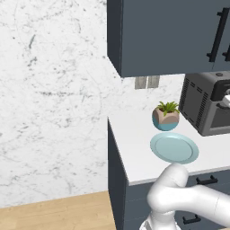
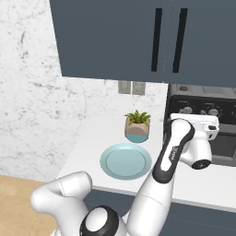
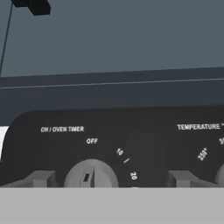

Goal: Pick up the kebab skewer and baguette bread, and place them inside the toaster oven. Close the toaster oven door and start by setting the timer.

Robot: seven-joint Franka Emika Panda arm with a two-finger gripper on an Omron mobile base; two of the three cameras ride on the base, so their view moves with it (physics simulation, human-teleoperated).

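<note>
The end effector (image 3: 111, 179) is spread wide: in the hand view its two grey fingertips (image 3: 41, 178) stand far apart at the bottom, one just left of the timer knob (image 3: 91, 175) and the other to the right, beside a second knob (image 3: 221, 175) cut by the frame edge. Neither tip touches the timer knob, whose marker slot sits just below the word OFF. Only this view lets the panel (image 3: 131, 144) be read: "ON / OVEN TIMER" above the knob, 10 and 20 to its right, "TEMPERATURE" further right. Above the panel runs the underside of the dark blue cabinet (image 3: 113, 35).

The right base view gives what the hand camera cannot: the white hand (image 2: 198, 131) is held level against the upper front of the oven (image 2: 203, 103), right at its row of knobs, with the forearm rising from the lower left. The door (image 2: 226, 145) below the hand is partly hidden by it, and I cannot tell whether it is fully closed. The left base view shows the oven's (image 1: 204, 105) vented side and a sliver of the hand at the right edge.

On the counter (image 2: 92, 138), left of the oven, stand a potted plant (image 2: 137, 125) and, nearer the front edge, a light-blue plate (image 2: 125, 161). Both are well apart from the end effector.
</note>
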